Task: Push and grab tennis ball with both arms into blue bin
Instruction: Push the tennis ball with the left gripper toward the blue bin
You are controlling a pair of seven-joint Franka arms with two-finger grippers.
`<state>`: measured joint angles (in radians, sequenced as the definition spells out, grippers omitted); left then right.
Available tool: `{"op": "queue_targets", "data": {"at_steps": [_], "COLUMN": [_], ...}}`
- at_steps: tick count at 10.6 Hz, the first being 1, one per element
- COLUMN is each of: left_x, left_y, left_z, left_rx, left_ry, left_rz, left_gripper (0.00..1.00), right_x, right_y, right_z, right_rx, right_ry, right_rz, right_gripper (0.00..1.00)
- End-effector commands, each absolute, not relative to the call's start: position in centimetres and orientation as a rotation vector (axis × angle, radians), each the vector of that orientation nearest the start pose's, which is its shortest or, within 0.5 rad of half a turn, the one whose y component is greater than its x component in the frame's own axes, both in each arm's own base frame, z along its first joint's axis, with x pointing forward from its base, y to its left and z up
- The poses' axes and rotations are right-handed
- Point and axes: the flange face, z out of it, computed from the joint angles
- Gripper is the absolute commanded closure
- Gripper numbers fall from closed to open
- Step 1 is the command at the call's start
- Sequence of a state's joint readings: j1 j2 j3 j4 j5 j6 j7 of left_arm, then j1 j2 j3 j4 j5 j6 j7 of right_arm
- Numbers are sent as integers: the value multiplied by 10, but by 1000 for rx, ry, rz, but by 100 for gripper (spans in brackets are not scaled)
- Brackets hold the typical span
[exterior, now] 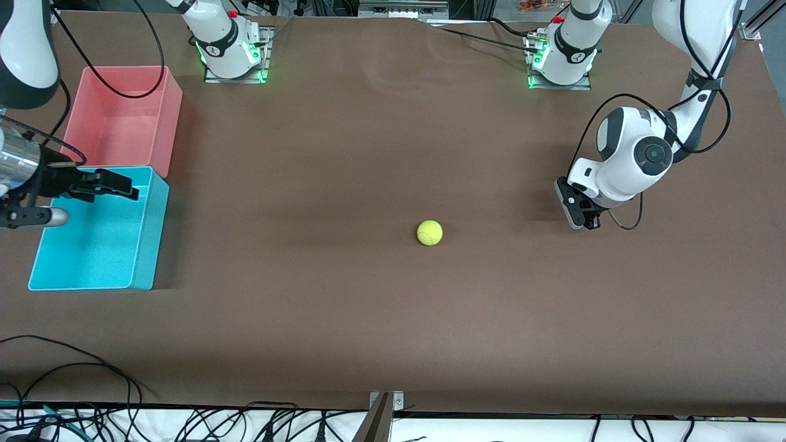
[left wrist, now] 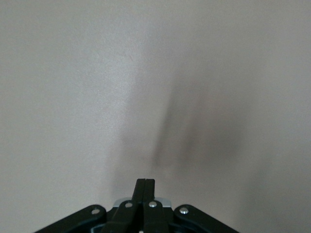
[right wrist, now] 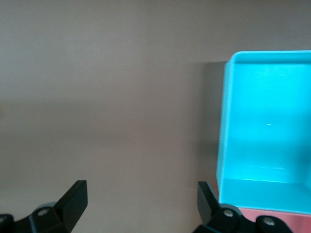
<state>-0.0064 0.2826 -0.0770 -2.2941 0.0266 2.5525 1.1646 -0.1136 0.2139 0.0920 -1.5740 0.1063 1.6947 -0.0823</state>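
The tennis ball (exterior: 430, 232), small and yellow-green, lies on the brown table near its middle. The blue bin (exterior: 104, 245) stands at the right arm's end of the table and holds nothing. It also shows in the right wrist view (right wrist: 267, 121). My right gripper (exterior: 130, 187) is open and empty, up over the blue bin's edge; in its own view (right wrist: 141, 194) the jaws stand wide apart. My left gripper (exterior: 577, 215) is shut and empty, low at the table, beside the ball toward the left arm's end. Its own view (left wrist: 145, 187) shows only bare table.
A pink-red bin (exterior: 123, 116) stands against the blue bin, farther from the front camera. The two arm bases (exterior: 230, 49) (exterior: 562, 58) stand at the table's back edge. Black cables (exterior: 92, 393) and a metal bracket (exterior: 384, 411) lie along the front edge.
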Motion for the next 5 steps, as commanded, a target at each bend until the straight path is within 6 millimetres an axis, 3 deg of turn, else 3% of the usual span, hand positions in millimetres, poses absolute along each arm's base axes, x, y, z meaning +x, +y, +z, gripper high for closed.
{"op": "queue_targets", "data": {"at_steps": [1, 2, 5], "left_x": [528, 529, 536], "left_y": [-42, -42, -35], "left_z": [244, 248, 272], "left_rx": [-2520, -2520, -2510], "left_ry": [1869, 1861, 1827], "left_rz": [13, 1, -58], "left_gripper": [100, 100, 100], "right_x": [625, 627, 644], "right_y": [28, 43, 54], "right_z": [482, 474, 430], "right_rx": [-2973, -2972, -2961], "right_ry": [-160, -195, -268], "right_rz": [206, 218, 226], "right_gripper": [0, 0, 0]}}
